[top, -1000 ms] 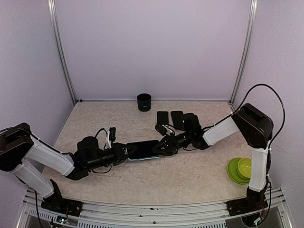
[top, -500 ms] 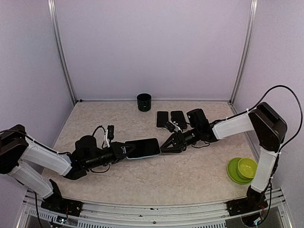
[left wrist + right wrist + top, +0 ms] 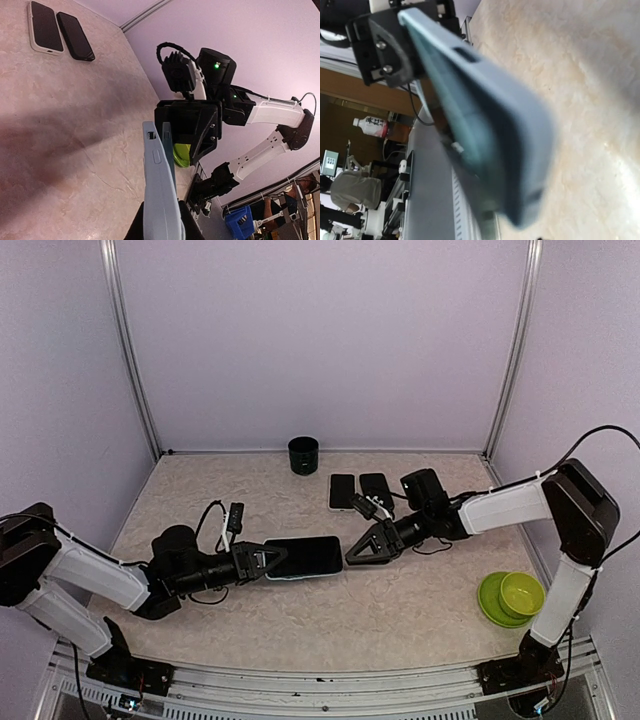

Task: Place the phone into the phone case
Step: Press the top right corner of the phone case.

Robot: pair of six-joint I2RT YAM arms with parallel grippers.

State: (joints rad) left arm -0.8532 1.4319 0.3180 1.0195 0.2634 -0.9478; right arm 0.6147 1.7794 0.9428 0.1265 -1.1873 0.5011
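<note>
**Right gripper [image 3: 352,557] backed off, phone [image 3: 308,555] left with the left arm**

Since a second ago my right gripper has slid away toward 3 o'clock. It was at the phone's right end then; now it sits just apart from it, fingers still pointing at it. The phone has stayed about where it was.

My left gripper [image 3: 268,560] is pinching the left end of the phone case [image 3: 159,190], holding it out level above the table [image 3: 400,630] near the middle. The phone's dark face shows on top inside the pale blue rim. I cannot tell whether it is fully seated. From the left wrist view the case is edge-on, with the right gripper directly behind it. The right fingers are partly spread.

Two other handsets [image 3: 342,490] lie flat side by side at 1 o'clock from the phone.
</note>
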